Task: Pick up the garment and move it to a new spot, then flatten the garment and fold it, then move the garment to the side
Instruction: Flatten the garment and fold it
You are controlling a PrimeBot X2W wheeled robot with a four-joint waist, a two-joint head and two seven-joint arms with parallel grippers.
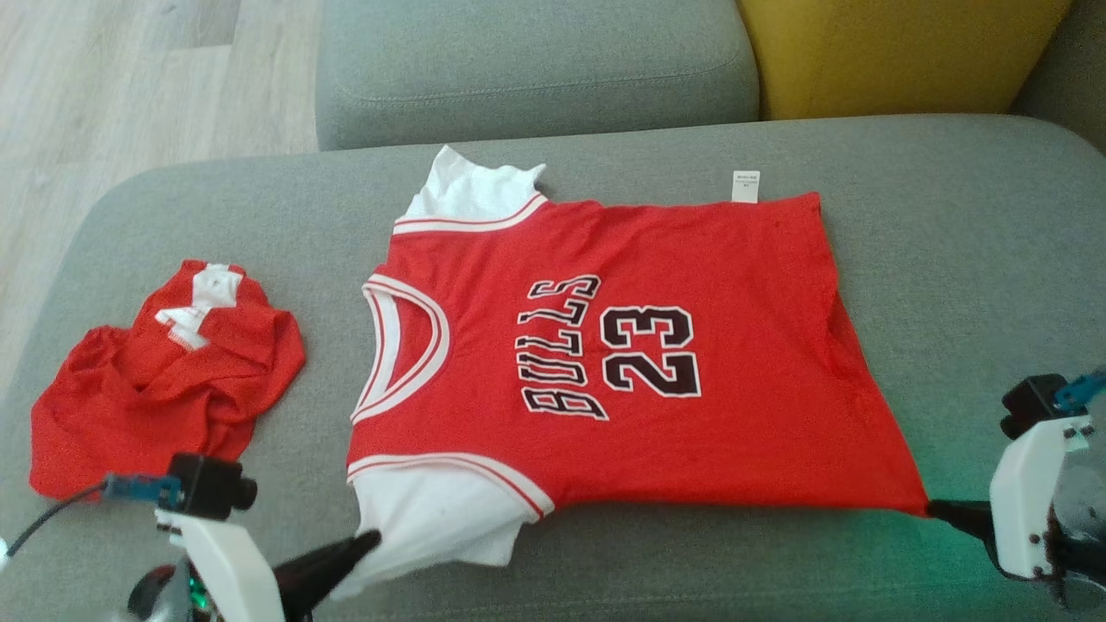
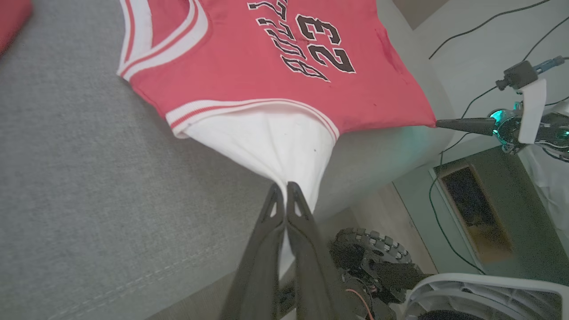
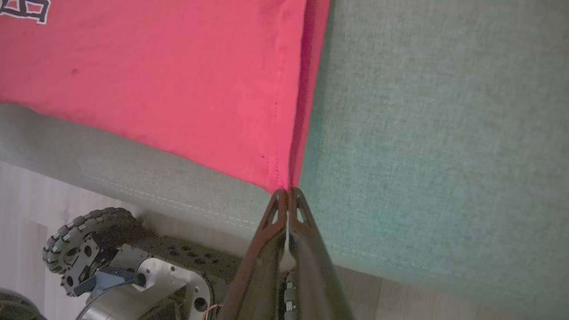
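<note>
A red basketball jersey with white short sleeves and black "BULLS 23" lettering is lying spread flat, front side up, across the middle of a wide grey fabric sofa seat. In the head view its white-trimmed neckline is pointing left and its bottom hem right. A small white fabric label is sticking out from the far edge near the hem.

The left gripper, at the lower left of the head view, is clamping its two dark fingers together on the edge of the near white sleeve. In the left wrist view the left gripper is holding that sleeve as a taut cone of cloth narrowing into the closed fingertips, with the jersey fanning out above it on the seat.

The right gripper, at the lower right, is pinching the near corner of the red hem, fingers pressed shut on the cloth. In its own wrist view the right gripper is gripping the stitched corner, with the jersey to the left and bare seat to the right.

A crumpled second red garment with white patches is lying on the left end of the seat, apart from the jersey. Behind the seat, a grey back cushion is sitting beside a mustard-yellow cushion, and pale wooden floor is showing at the upper left. A studded black wheel of the robot's base is standing below the seat's front edge.
</note>
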